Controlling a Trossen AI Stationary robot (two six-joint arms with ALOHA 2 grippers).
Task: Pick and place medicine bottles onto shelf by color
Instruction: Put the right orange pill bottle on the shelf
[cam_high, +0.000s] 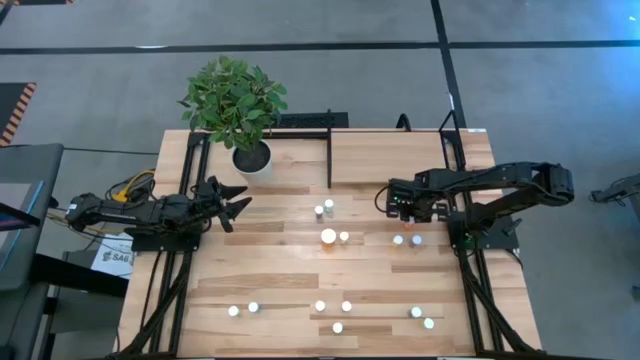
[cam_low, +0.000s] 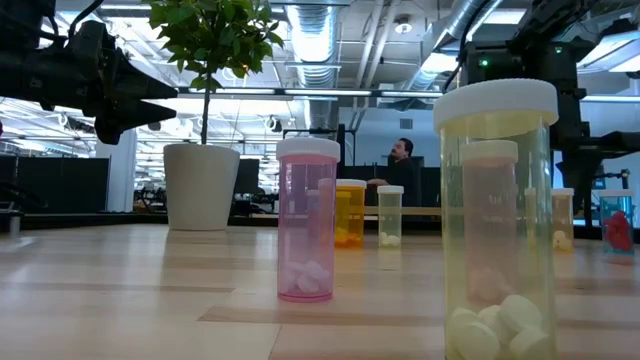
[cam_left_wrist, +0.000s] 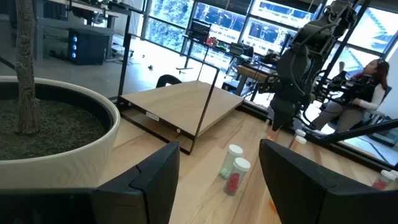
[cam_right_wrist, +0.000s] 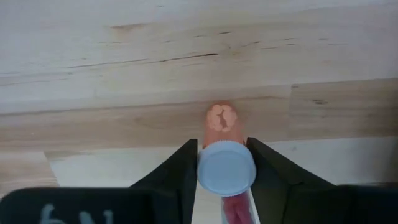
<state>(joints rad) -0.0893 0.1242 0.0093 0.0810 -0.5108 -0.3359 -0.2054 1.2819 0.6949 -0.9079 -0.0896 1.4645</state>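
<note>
At right of centre in the high view, an orange bottle (cam_right_wrist: 225, 158) is clamped by the right gripper (cam_high: 399, 200) just above the table (cam_high: 270, 270). A shallow hold could let it slip. The left gripper (cam_high: 232, 200) is held parted, empty.

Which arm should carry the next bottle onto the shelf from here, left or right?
Right. The right gripper already has its fingers on either side of a white-capped bottle standing on the table. The left gripper hangs open and empty beside the plant pot, farther from the shelf.
</note>
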